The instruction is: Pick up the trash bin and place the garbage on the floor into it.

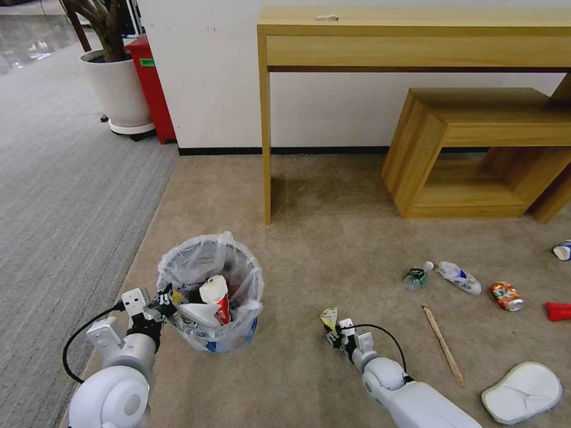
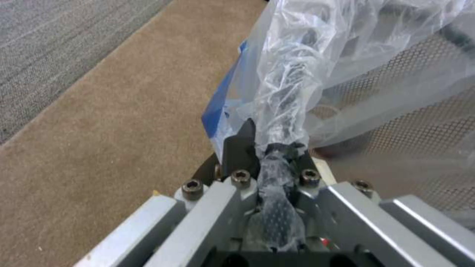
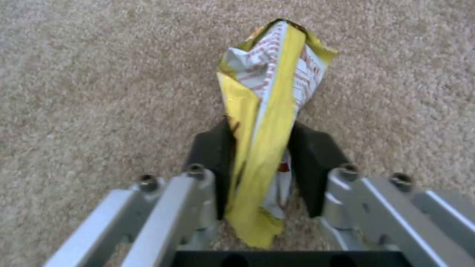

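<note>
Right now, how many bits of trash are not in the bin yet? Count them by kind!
Bottles and cans: 3 (green one, clear one, orange one)
Wrappers: 2 (red wrapper on the carpet, yellow wrapper in the right gripper)
Cup: 1
Wooden stick: 1
White slipper: 1
Total: 8 still outside the trash bin

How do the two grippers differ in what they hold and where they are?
The left gripper is shut on the trash bin at its bag-lined rim; the right gripper is closing on a crumpled yellow wrapper. The left sits at the bin's side, the right over open floor beside it. Only the left is shut, and only the right is low.
</note>
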